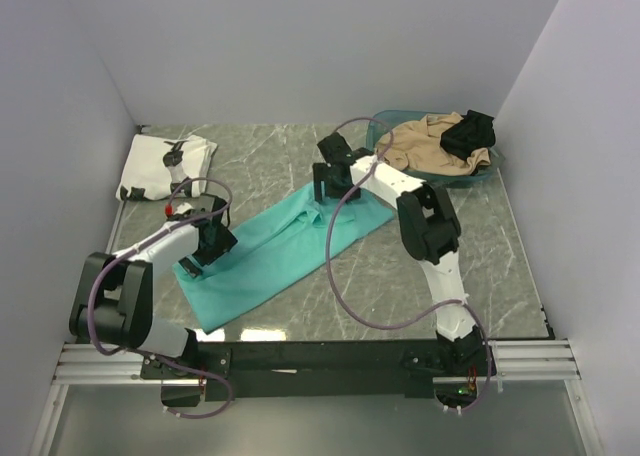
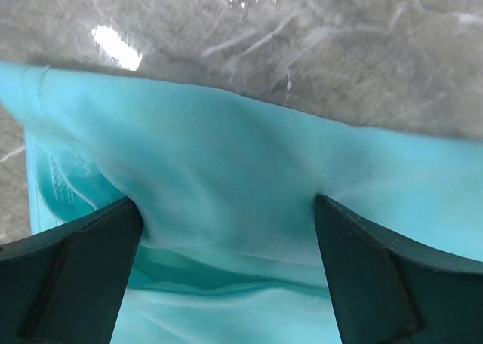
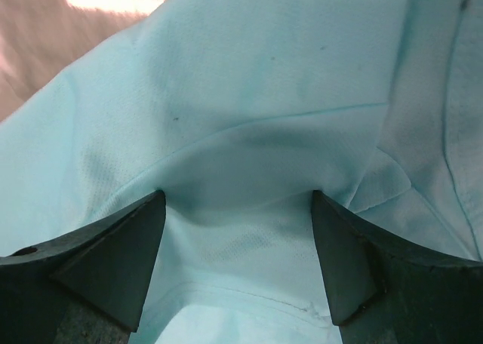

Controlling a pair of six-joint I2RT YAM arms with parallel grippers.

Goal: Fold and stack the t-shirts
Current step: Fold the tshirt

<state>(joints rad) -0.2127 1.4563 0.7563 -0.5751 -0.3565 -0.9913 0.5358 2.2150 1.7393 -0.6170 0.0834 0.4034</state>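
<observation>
Left gripper (image 2: 226, 222) sits spread wide on the teal t-shirt (image 1: 285, 254), at its 9 o'clock edge. Right gripper (image 3: 238, 208) is likewise spread at the collar end, 1 o'clock. Nothing is pinched yet. Both should close together on a full ridge of cloth, then lift evenly. White t-shirt (image 1: 165, 164) lies folded at 10 o'clock.

White-and-black arms (image 1: 165, 241) — looped purple cables (image 1: 331, 266); jaws seemingly dark green.

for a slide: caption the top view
Left gripper and right gripper, both open, down on the teal tee; white tee folded far left.
</observation>
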